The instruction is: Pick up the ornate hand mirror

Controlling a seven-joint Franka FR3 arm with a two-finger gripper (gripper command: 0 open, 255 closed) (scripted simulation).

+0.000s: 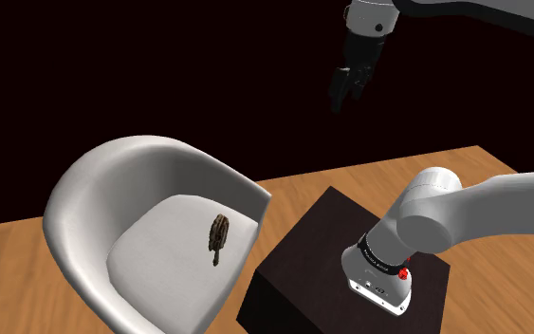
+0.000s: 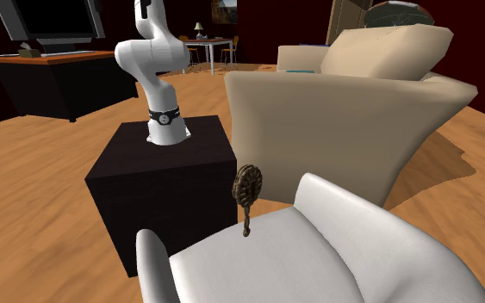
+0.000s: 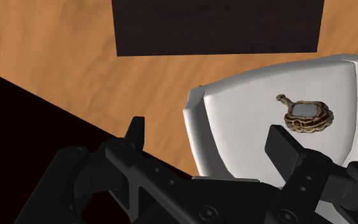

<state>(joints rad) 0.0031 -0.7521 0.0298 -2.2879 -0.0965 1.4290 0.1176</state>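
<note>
Gripper point(image 1: 346, 95): fingers apart, empty, high above chair point(image 1: 94, 180).
Mirror point(image 1: 218, 237): stiff, likely light, glass fragile.
Hold: across thin handle point(image 3: 284, 100); pose unclear, maybe propped.

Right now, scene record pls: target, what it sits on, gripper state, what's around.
target: ornate hand mirror, brown frame, glass facing sideways
support: stands upright on the seat of the white shell chair
gripper: black gripper open, empty, high up, well apart from the mirror
stand: dark box beside the chair
floor: wood floor
nearby: beige sofa beyond the chair in the second exterior view
</note>
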